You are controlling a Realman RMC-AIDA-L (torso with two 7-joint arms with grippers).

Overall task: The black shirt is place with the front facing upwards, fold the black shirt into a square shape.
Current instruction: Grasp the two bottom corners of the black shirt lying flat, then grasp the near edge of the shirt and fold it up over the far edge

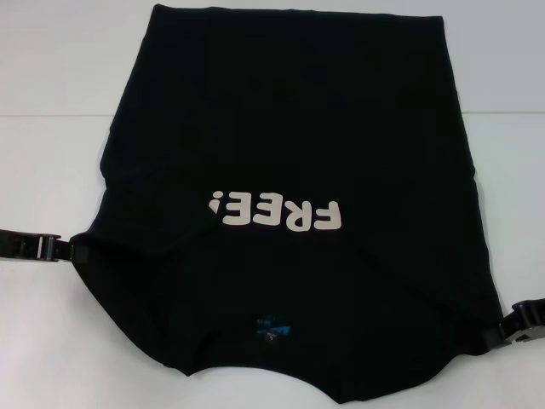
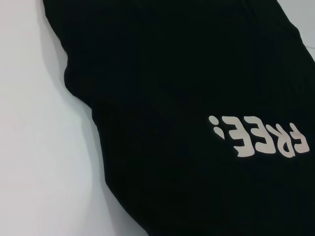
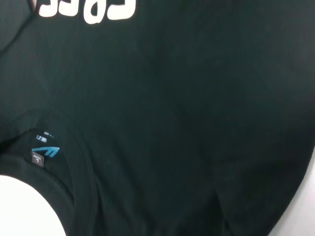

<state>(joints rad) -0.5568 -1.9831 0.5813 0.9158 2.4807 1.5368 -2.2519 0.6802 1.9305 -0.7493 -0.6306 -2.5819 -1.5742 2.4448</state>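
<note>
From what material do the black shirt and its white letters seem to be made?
The black shirt looks like soft matte knit cloth, probably cotton: it lies limp with gentle creases and no shine. The white letters look like a smooth, flat print or transfer film, with crisp edges; the exact kind is unclear.

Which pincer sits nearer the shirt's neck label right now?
The right pincer, at the black shirt's edge low on the robot's right, roughly level with the blue neck label. The left pincer sits farther up, nearer the "FREE!" lettering.

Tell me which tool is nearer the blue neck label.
Right, narrowly. The right tool sits at the shirt's edge level with the label; the left tool sits farther up the opposite edge.
</note>
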